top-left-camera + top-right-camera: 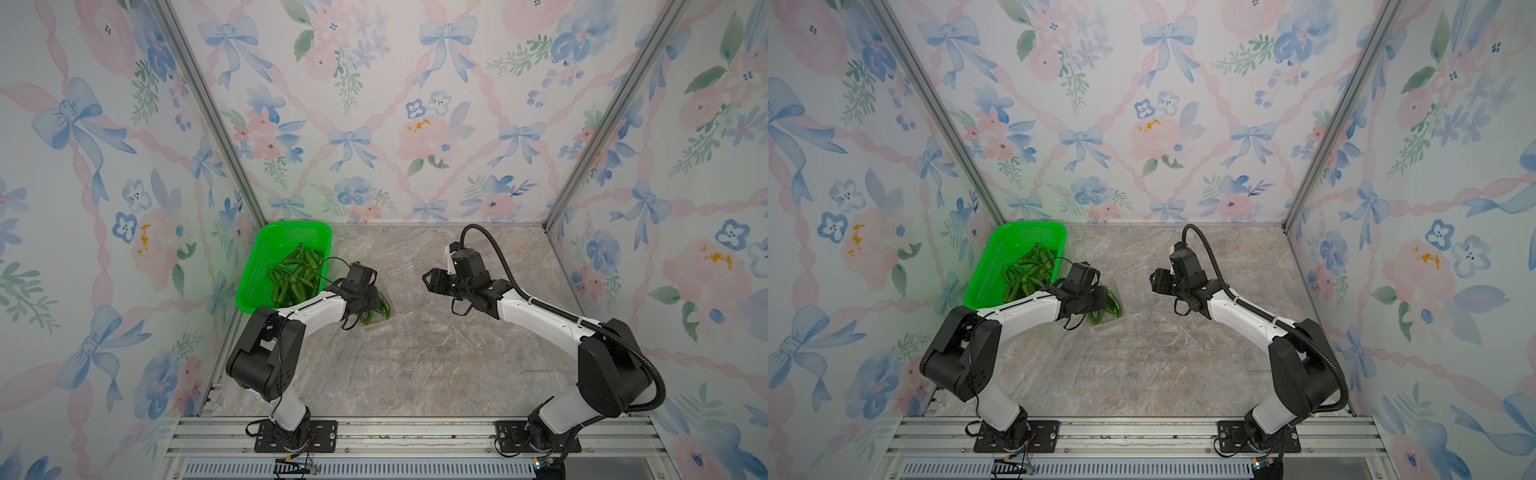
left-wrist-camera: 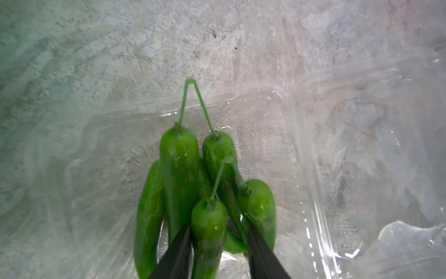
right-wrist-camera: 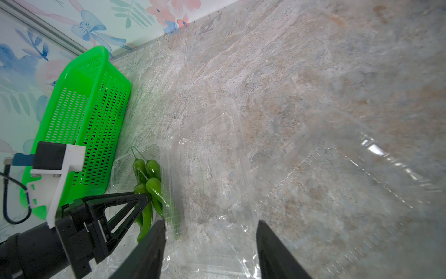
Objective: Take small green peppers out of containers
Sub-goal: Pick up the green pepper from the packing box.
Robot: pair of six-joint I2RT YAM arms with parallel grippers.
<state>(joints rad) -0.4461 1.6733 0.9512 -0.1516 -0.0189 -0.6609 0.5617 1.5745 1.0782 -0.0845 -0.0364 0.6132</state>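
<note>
Left arm (image 1: 307, 309): is wearing smooth white covers with chunky black joints.
Right arm (image 1: 540, 316): is wearing the same white and black.
Hose (image 1: 504, 266): a thick, ridged black tube is running along the right arm, with small white ties holding it on.
Wire (image 3: 4, 193): a thin black one is looping by the left wrist.
Camera holder (image 3: 65, 169): is showing white, with a black box and a blue plug.
Left gripper (image 2: 218, 229): is showing black, pointy fingers (image 2: 178, 253).
Right gripper (image 3: 211, 223): is showing the same kind.
Base plates (image 1: 324, 436): are looking flat and black, with silver screws.

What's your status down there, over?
Left jaws straddling peppers in the open clear box, grip unclear. Right jaws open, empty. Other peppers lie in the green basket. Nothing blocking.
</note>
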